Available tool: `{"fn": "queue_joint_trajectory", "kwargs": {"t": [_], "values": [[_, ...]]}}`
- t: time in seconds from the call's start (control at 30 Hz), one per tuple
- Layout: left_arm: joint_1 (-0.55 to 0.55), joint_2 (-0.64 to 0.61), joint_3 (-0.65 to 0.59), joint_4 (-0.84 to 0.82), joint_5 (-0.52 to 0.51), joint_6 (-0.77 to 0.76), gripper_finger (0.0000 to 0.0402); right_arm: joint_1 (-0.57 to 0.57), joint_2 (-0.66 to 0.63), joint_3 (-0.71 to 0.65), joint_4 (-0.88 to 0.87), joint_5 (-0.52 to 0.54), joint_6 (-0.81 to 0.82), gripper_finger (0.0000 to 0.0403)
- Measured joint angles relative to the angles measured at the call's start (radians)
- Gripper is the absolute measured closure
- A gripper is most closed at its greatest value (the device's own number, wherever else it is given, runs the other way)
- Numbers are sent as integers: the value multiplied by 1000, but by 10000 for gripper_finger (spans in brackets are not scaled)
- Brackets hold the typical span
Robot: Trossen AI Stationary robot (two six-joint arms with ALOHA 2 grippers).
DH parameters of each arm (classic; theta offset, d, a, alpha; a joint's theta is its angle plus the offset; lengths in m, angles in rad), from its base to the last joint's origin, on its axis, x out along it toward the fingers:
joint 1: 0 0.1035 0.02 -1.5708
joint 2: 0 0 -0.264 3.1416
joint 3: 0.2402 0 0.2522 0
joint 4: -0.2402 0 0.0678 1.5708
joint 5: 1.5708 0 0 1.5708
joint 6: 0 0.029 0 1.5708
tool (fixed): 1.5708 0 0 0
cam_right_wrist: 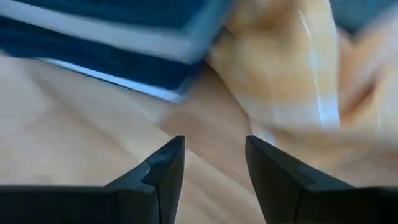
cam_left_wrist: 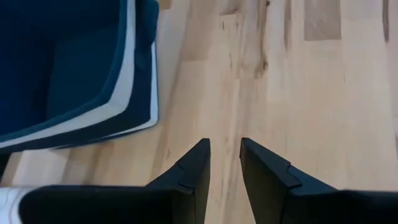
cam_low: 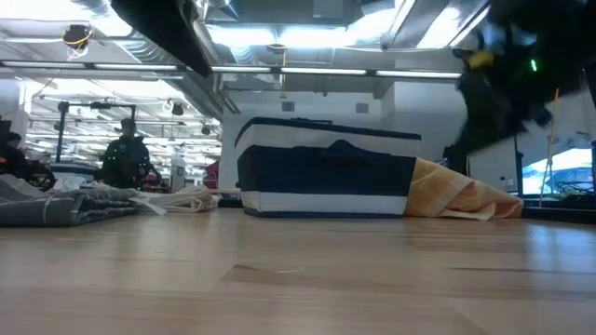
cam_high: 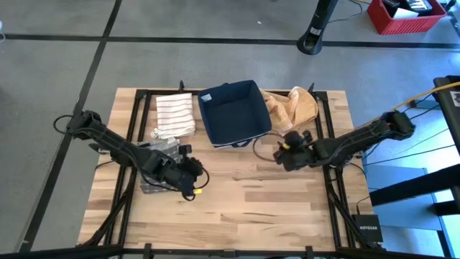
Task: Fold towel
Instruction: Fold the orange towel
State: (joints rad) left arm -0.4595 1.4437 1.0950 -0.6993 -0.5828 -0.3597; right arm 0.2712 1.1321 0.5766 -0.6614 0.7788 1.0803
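Right now the right gripper (cam_right_wrist: 214, 163) is hanging well above the wooden table (cam_high: 251, 201), close to the orange towel (cam_high: 293, 108). Its two fingers are standing a little way apart and are holding nothing. The orange towel is lying in a crumpled heap at the far side of the table, with one edge touching the blue basket (cam_high: 231, 111).

The left gripper (cam_left_wrist: 224, 165) is waiting over the bare wood near the basket's front corner. Its fingers are sitting almost together, with only a thin gap, and they are holding nothing too. A striped towel (cam_high: 175, 114) is lying flat on the other side of the basket, and a grey cloth (cam_high: 159, 167) is sitting under the left arm.

Here is what could be going wrong soon. The orange towel is bunched up, so the right gripper could be pinching many layers at once, and then it is not spreading flat. The towel is leaning on the basket, so pulling it could be dragging or tipping the basket as well. The fingers could also be scraping the wood if they are going too low. And the left arm could be snagging the grey cloth when it is moving.
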Motion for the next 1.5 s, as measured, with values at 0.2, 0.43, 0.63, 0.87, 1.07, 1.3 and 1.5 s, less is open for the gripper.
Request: {"fn": "queue_joint_trajectory", "kwargs": {"t": [0.2,0.43,0.63,0.87,1.07,1.3,1.5], "values": [[-4,0,0,-17,22,27,320,-103,-69,-235,263,6,159,230],[-2,0,0,-14,21,46,320,-216,-72,-391,573,41,98,230],[-2,0,0,-18,21,46,320,-221,-72,-435,849,42,-223,230],[-2,0,0,-18,21,46,320,-259,-72,-435,903,117,-327,230],[-2,0,0,-15,8,58,320,-305,-72,-435,905,104,-329,231],[-2,0,0,-15,6,54,320,-339,-67,-435,906,27,-360,305],[-2,0,0,-15,5,54,320,-338,-72,-419,904,-39,-482,391]]}}
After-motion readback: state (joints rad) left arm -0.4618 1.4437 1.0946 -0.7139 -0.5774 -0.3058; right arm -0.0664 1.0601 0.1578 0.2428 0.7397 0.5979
